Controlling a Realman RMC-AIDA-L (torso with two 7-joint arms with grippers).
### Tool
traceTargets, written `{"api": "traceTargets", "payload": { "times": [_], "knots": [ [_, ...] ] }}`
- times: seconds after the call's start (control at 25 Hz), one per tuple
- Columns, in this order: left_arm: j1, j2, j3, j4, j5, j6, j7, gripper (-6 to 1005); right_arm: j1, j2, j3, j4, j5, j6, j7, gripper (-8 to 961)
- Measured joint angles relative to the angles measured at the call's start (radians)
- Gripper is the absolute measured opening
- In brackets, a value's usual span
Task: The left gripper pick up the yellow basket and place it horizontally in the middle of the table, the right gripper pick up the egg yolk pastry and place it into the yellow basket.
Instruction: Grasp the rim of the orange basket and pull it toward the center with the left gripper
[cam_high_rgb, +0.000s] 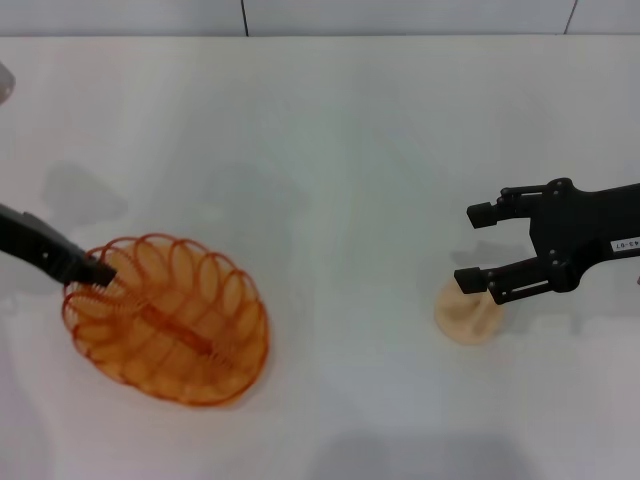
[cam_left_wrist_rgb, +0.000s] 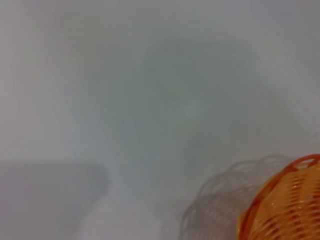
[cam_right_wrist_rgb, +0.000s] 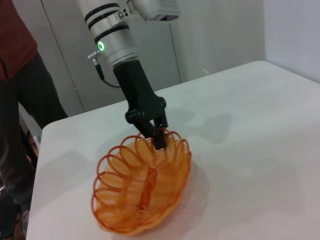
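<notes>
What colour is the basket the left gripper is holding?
Translucent orange-amber; the yellow basket shows best in the right wrist view, left gripper on its rim.

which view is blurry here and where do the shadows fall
Left wrist view: soft and hazy, only an edge of the yellow basket with its looped shadow beside it on the table. Head view: sharp, faint grey arm shadows. Right wrist view: crisp, the left claw at the basket's rim, its shadow on the tabletop behind.
</notes>
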Motion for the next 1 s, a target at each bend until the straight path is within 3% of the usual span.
{"api": "traceTargets", "payload": {
  "times": [0.56, 1.0],
  "knots": [
    [0.009, -0.009, -0.068, 0.081, -0.128, 0.006, -0.139, 91, 0.000, 0.001, 0.002, 0.005, 0.000, 0.011, 0.000, 846],
    [0.001, -0.033, -0.065, 0.077, -0.166, -0.047, -0.361, 84, 0.008, 0.001, 0.009, 0.007, 0.000, 0.012, 0.000, 846]
  ]
}}
